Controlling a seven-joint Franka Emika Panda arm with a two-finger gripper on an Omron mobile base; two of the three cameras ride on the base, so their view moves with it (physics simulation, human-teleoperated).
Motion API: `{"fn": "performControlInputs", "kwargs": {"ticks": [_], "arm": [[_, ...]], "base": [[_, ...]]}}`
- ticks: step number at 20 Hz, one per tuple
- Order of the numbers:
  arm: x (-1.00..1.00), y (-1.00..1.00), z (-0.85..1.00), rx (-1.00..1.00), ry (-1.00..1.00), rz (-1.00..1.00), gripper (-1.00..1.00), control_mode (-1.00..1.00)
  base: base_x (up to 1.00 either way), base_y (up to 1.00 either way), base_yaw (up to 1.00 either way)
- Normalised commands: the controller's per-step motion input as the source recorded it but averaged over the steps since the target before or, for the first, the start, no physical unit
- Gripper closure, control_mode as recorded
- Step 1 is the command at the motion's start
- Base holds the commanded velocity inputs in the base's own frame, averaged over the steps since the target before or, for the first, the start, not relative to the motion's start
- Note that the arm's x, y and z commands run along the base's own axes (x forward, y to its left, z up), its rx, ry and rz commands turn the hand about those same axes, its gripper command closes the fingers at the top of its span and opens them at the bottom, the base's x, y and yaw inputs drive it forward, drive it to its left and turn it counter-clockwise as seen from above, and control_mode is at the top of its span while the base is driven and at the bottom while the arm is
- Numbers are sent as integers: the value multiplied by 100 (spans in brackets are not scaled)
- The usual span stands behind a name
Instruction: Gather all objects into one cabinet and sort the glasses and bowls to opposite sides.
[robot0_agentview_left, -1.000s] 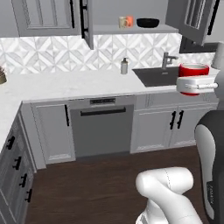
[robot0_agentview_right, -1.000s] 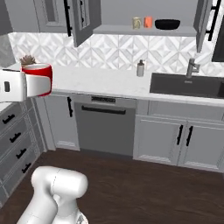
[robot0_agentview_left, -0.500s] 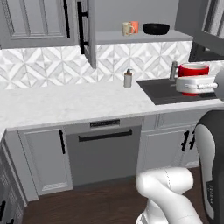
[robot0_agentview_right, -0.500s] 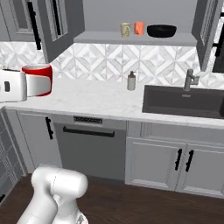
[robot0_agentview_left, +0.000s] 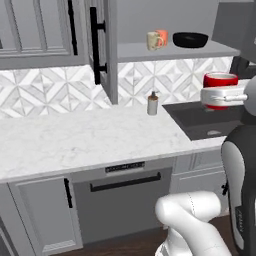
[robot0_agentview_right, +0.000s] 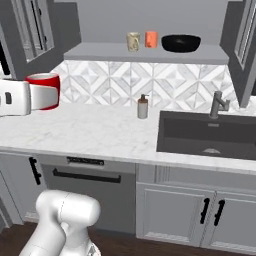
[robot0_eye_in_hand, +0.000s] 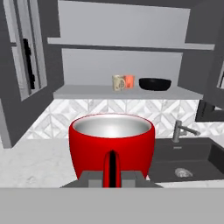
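Observation:
My gripper (robot0_eye_in_hand: 111, 177) is shut on a glossy red mug (robot0_eye_in_hand: 111, 144), whose handle faces the hand camera. The same red mug (robot0_agentview_left: 220, 90) hangs in the air over the counter's edge, well below and in front of the shelf. The grey wall cabinet stands open, its door with the black bar handle (robot0_agentview_left: 95, 45) swung out to the left. On its shelf (robot0_agentview_right: 100, 52) stand a beige mug (robot0_agentview_right: 133, 41), an orange cup (robot0_agentview_right: 151, 39) and a black bowl (robot0_agentview_right: 181, 43), side by side. The red bowl is out of view.
A white soap dispenser (robot0_agentview_right: 143, 107) stands on the marble counter (robot0_agentview_left: 75, 140) under the shelf. A dark sink (robot0_agentview_right: 205, 135) with a faucet (robot0_agentview_right: 217, 104) lies to the right. A dishwasher (robot0_agentview_left: 125, 200) and lower cabinet doors run below.
The whole scene has grown and shifted: the base has driven closer to the counter and the open cabinet. The red mug stays in the gripper.

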Motion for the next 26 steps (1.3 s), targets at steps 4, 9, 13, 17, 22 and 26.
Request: {"fn": "performControlInputs", "kwargs": {"ticks": [4,9,13,17,22,26], "arm": [[0,0,0,0,0,0,100,100],[0,0,0,0,0,0,100,100],[0,0,0,0,0,0,100,100],[0,0,0,0,0,0,100,100],[0,0,0,0,0,0,100,100],[0,0,0,0,0,0,100,100]], "base": [[55,-43,0],[63,-29,1],[65,-9,0],[61,-1,0],[41,-8,2],[31,-6,3]]}}
